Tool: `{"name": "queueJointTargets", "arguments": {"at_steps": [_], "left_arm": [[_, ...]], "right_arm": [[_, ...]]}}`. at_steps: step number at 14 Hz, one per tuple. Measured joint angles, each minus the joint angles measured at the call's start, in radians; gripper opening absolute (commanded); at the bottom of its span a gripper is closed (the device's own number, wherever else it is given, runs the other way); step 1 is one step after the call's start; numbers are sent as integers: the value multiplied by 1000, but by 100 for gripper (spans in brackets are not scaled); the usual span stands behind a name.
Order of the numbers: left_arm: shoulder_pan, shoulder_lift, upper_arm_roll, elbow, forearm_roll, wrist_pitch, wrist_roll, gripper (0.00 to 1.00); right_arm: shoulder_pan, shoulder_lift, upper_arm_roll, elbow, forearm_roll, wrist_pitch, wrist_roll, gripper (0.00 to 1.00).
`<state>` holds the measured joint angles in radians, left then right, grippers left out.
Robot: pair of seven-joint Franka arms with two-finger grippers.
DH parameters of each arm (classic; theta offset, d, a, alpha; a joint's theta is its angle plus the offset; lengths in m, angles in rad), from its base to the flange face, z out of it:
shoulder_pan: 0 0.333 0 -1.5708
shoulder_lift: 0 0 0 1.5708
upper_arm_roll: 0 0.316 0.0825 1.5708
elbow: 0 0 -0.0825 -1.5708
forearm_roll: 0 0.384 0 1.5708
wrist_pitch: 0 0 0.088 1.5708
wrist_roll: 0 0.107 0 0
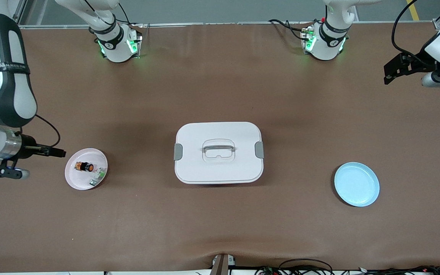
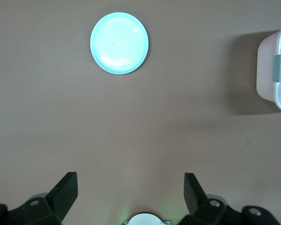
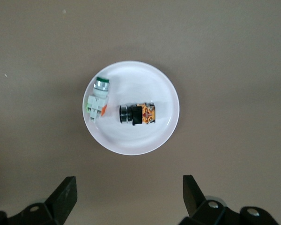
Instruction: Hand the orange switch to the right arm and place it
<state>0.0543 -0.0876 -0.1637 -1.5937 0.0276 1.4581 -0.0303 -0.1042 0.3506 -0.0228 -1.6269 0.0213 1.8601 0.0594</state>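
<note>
A white lidded box (image 1: pixel 219 152) with a handle on its lid is seen at the middle of the brown desk (image 1: pixel 220 229), and everything else can be placed from it. Toward the left arm's end of the desk, and slightly nearer to the front camera than the box, a light blue plate (image 1: pixel 356 184) is laid bare. Toward the right arm's end, about level with the box, a pale pink plate (image 1: pixel 75 180) is set; on it the orange switch (image 1: pixel 84 166) is lying on its side, with a small white-and-green part (image 1: pixel 98 174) just beside it. The right gripper (image 3: pixel 129 197) is held in the air above the pink plate, its fingers spread wide with nothing between them. The left gripper (image 2: pixel 131 197) is held over bare desk near the left arm's end, its fingers likewise spread wide and holding nothing.
</note>
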Motion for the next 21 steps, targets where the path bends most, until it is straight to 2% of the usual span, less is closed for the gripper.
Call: {"name": "queueJointTargets", "arguments": {"at_steps": [5,9,12,14,17,21], "left_arm": [[0,0,0,-2,0,0,0,100],[0,-1,0,-2,0,0,0,100],[1,-1,0,-2,0,0,0,100],[1,-2,0,-2,0,0,0,100],[1,-6,0,1,0,0,0,100],[0,-8,0,8,0,4,0,100]], "right_arm": [[1,-106,1,26,-3,-21,10,100],[9,-118,1,28,-3,-32,11,100],[16,-167,2,30,-3,-106,11,100],[23,-226,2,2,-3,-140,12,100],[32,-327,4,-97,-3,-141,13,100],[36,-368,4,-126,-3,-121,13,100]]}}
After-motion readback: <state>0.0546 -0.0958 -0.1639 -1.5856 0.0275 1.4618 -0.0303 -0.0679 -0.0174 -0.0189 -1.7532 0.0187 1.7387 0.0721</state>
